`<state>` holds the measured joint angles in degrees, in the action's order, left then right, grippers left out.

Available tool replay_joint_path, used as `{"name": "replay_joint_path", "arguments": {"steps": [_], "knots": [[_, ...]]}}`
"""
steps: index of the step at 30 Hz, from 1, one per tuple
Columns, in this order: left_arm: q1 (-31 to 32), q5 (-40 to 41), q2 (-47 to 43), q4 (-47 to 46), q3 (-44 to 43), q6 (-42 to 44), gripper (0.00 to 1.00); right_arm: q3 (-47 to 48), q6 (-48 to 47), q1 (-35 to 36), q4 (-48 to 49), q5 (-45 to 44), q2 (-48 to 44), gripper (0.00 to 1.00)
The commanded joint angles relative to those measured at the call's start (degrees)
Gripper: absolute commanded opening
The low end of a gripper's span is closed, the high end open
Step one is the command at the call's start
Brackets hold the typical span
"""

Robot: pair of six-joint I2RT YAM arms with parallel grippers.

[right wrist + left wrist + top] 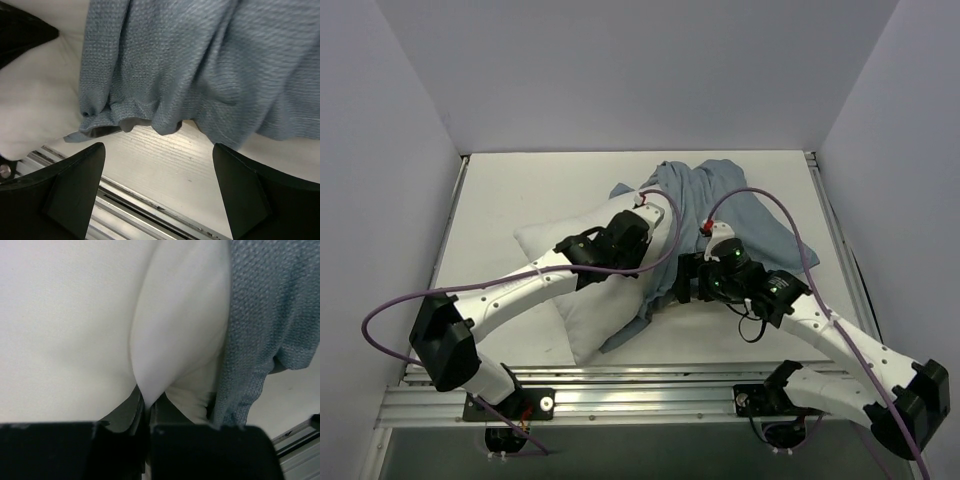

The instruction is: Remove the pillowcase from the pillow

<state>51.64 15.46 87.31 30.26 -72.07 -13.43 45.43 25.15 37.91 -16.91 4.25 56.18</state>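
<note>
Table (510, 195): white top, with rails along the near edge.
Pillow (548, 243): white, lying diagonally across the table. Its near-left end is bare; its far-right end is under the cloth.
Pillowcase (725, 200): blue-grey, bunched at the far centre-right of the table. 1 strip trails down the pillow's right side toward the near edge. Only the plain blue-grey face shows.
Pillowcase hem (107, 117): rumpled, resting on the bare table just beside the pillow.
Left gripper (146, 410): clenched, with its 2 fingers (125, 412) pressed together on a raised fold of the white pillow fabric. The edge of the pillowcase hangs just to the right of the fold.
Right gripper (157, 146): released, jaws spread wide with nothing between them. It is aimed at the pillowcase hem near the table's near edge. Cannot tell whether the fingertips touch the cloth.
Arms: both reach in toward the table's middle, with the 2 grippers near each other.
</note>
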Motion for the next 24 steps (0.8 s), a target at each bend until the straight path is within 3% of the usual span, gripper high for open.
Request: {"name": "replay_joint_path", "arguments": {"steps": [1, 8, 11, 12, 14, 15, 16, 20, 24], "knots": [[-0.48, -2.10, -0.03, 1.11, -4.21, -2.21, 0.02, 1.15, 2.97, 3.39, 1.96, -8.72, 3.75, 0.84], [-1.18, -2.37, -2.49, 3.40, -6.85, -2.48, 0.02, 0.80, 6.23, 4.36, 4.33, -20.50, 12.28, 0.78], [-1.97, -2.46, -3.72, 4.63, -6.77, -2.65, 0.02, 0.63, 6.14, 4.28, 7.32, -21.48, 13.86, 0.60], [-2.15, -2.54, -4.51, 4.81, -6.42, -2.83, 0.02, 0.71, 5.79, 4.28, 8.11, -21.39, 14.30, 0.45], [-2.94, -2.63, -5.39, 5.16, -5.80, -2.92, 0.02, 1.50, 5.44, 3.93, 8.91, -22.52, 15.09, 0.28], [-3.38, -2.54, -6.26, 5.51, -5.28, -3.18, 0.02, 1.94, 4.92, 3.58, 8.47, -23.40, 16.05, 0.10], [-3.73, -2.37, -6.71, 6.03, -5.10, -3.35, 0.02, 2.55, 4.74, 3.14, 7.16, -24.28, 16.32, 0.02], [-7.42, 0.26, -9.69, 11.46, -4.39, -3.88, 0.02, 4.22, 2.54, -4.23, 5.66, -24.38, 16.33, 0.00], [-13.74, 1.94, -15.83, 16.66, -3.78, -4.50, 0.02, 7.47, 0.70, -17.91, 4.16, -23.15, 14.40, 0.00]]}}
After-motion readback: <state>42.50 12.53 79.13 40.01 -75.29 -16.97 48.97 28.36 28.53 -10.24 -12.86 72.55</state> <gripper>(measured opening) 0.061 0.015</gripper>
